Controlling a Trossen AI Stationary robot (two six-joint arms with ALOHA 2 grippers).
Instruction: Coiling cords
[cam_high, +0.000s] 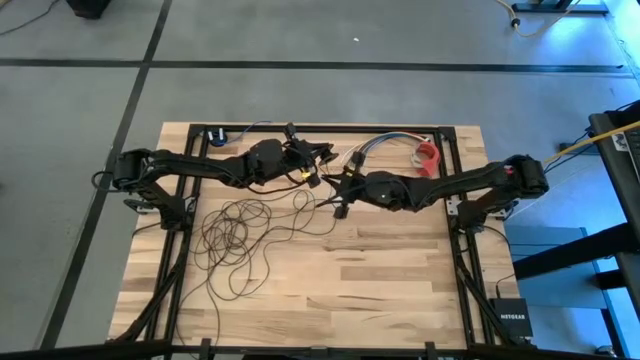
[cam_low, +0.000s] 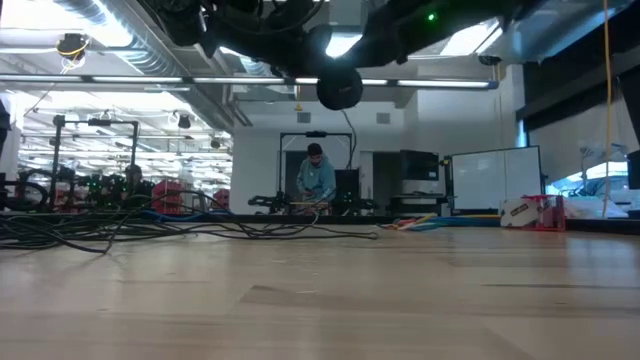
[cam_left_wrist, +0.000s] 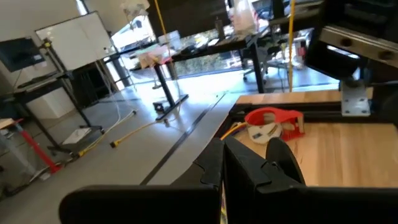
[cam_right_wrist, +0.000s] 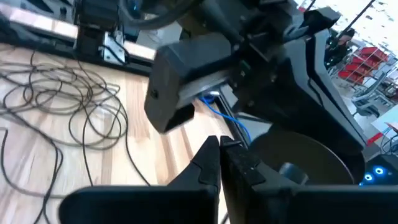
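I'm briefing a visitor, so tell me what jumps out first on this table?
The cords sprawl in loose dark loops over the table's left half. Above the far middle, the left gripper and right gripper meet with fingers shut. A red tape dispenser sits near the far right edge.

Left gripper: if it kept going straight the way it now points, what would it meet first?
Probably the red tape dispenser on the wooden table. In the left wrist view it lies just beyond the shut left gripper, nothing showing between them. Depth is unclear, so the gripper might pass above it.
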